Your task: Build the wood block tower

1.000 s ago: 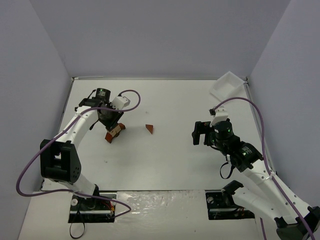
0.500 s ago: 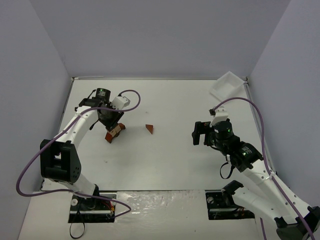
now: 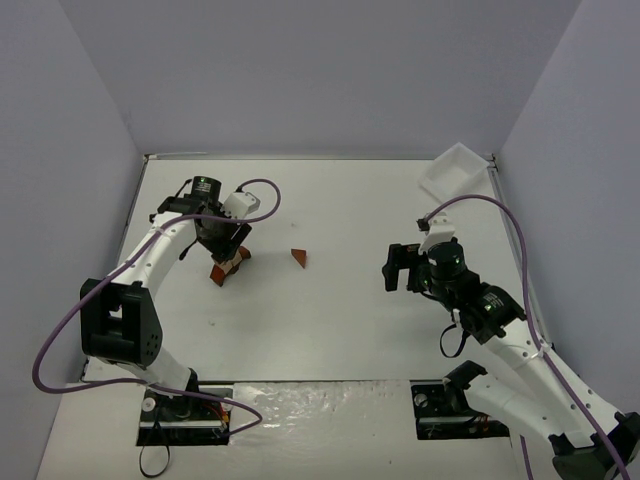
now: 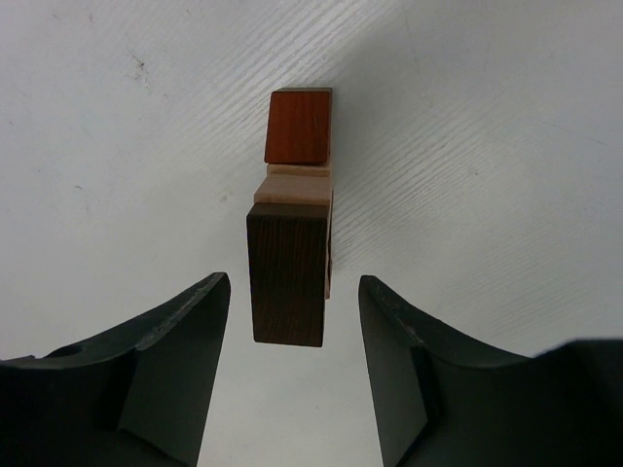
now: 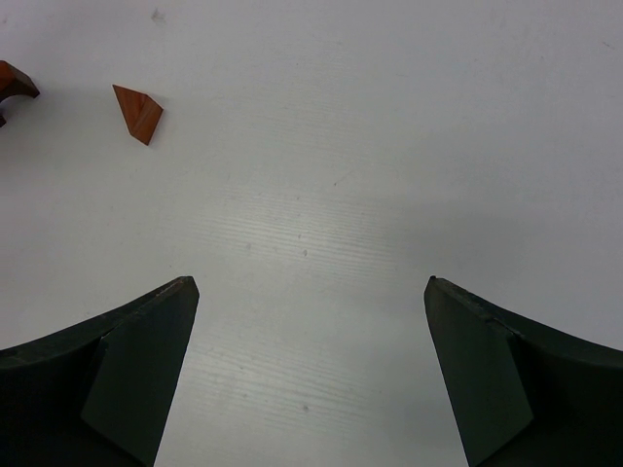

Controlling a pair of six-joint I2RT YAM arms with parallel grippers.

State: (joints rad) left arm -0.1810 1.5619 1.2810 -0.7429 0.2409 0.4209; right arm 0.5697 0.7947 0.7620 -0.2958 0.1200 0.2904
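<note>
**Stack between parted left jaws, wedge loose mid-table**

Far left: left gripper (image 4: 292, 288) hangs over the tower (image 3: 228, 264) at the left-centre of the table (image 3: 330, 330). Its jaws are partly spread, with a clear gap on each side of the dark brown block (image 4: 287, 277), so it holds nothing. In the wrist view that block lies over a pale block (image 4: 292, 187), and a red-brown block (image 4: 298, 126) is beyond it.

My read is that the blocks are light, rigid wood with smooth faces. A pinch won't crush them, but a nudge would easily slide them, and the stack looks uneven. A sideways brush on retreat could topple it, so lift straight up.

Centre: red-brown wedge (image 3: 299, 258) lies alone, well apart from the tower. Take it by its two flat, parallel sides. I expect sloped faces would squirt out of the pads.

Right: right gripper (image 5: 311, 292) is spread wide and empty over bare table. White tray (image 3: 452, 170) sits in the far right corner.
</note>
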